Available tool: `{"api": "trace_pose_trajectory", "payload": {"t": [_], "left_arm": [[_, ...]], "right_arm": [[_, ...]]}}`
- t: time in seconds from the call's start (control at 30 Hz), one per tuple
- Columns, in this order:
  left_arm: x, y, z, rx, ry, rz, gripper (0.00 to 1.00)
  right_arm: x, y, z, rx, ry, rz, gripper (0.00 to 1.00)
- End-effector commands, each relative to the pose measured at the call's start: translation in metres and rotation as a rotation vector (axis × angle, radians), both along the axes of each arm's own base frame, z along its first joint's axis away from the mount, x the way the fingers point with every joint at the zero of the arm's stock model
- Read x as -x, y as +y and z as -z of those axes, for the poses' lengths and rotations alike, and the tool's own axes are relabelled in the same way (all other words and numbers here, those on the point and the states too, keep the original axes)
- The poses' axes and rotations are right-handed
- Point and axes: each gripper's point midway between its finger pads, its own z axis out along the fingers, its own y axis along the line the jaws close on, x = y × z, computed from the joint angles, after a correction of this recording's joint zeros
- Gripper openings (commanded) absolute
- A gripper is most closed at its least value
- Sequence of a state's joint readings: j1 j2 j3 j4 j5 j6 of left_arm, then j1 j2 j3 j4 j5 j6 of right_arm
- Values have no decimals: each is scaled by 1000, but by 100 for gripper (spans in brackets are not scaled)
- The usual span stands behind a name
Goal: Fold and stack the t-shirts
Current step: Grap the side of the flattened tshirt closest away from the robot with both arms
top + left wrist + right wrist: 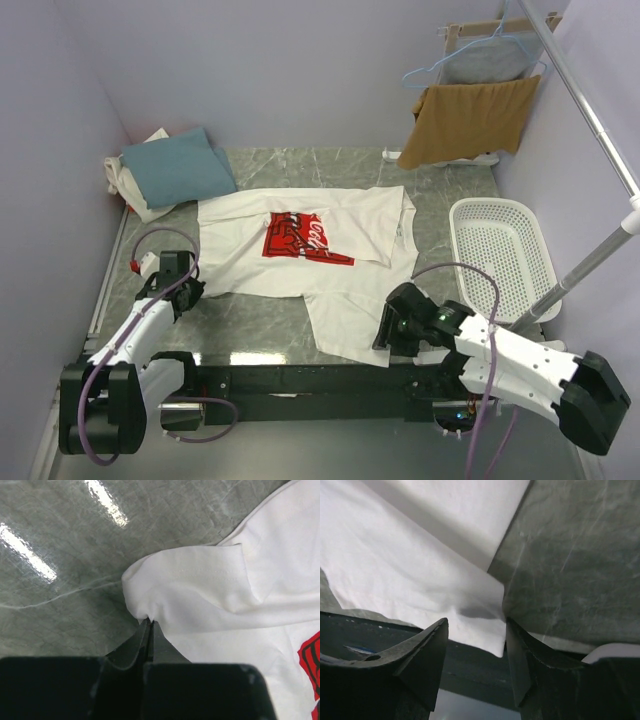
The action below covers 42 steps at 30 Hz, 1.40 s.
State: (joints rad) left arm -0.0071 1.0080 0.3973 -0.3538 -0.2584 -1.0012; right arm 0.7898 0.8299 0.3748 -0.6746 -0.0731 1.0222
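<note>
A white t-shirt (340,250) with a red chest print (300,238) lies spread on the table's middle, one part folded over. My left gripper (185,290) is shut on the bunched near corner of its hem, jaws pinched together (150,623). My right gripper (385,335) is open at the shirt's near sleeve, which hangs over the table's front edge between the fingers (475,625). A folded teal-blue shirt (180,165) rests on an off-white one (125,190) at the back left.
A white plastic basket (500,255) stands at the right. A tan-brown cloth (470,120) and a grey garment on a blue hanger (490,55) hang at the back right. A slanted metal pole (590,110) crosses the right side. A black rail (320,378) runs along the near edge.
</note>
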Motion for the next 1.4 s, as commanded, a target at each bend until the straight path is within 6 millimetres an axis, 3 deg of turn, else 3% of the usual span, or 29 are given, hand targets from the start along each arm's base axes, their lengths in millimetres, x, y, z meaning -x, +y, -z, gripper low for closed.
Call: {"api": "trace_pose_trajectory", "payload": {"t": [0.0,0.33,0.4,0.47,0.57,0.67,0.9,1.0,1.03,1.1,1.2,1.23,1.37], "left_arm": [[-7,-3,-9,4,-51,33,1],[-8,-5,-11,6,-63,52,1],[-8,-6,-11,9,-64,58,1],[-8,-6,-10,10,-64,61,1],[-9,-7,-11,12,-65,64,1],[-9,-7,-10,13,-65,67,1],[-9,-8,-12,14,-64,71,1],[-9,-8,-13,17,-69,72,1],[-9,-8,-14,15,-70,72,1],[-9,-9,-15,18,-70,76,1],[-7,-10,-22,22,-74,83,1],[-8,-12,-28,30,-88,92,1],[-8,-23,-50,76,-130,126,1]], "right_arm": [[-1,6,8,46,16,-17,58],[-1,-16,14,200,-13,34,60],[-2,-31,7,274,-31,75,61],[-6,-30,-3,260,-64,108,63],[-7,-33,0,256,-76,126,64],[0,-29,12,253,-34,97,63],[-4,14,18,91,-32,4,55],[-2,25,21,53,-20,-29,41],[-1,25,23,49,-14,-34,22],[-2,30,21,27,-18,-39,2],[-9,26,6,32,-68,-14,0],[-16,29,-8,16,-98,5,0],[-22,-1,-56,37,-201,98,0]]}}
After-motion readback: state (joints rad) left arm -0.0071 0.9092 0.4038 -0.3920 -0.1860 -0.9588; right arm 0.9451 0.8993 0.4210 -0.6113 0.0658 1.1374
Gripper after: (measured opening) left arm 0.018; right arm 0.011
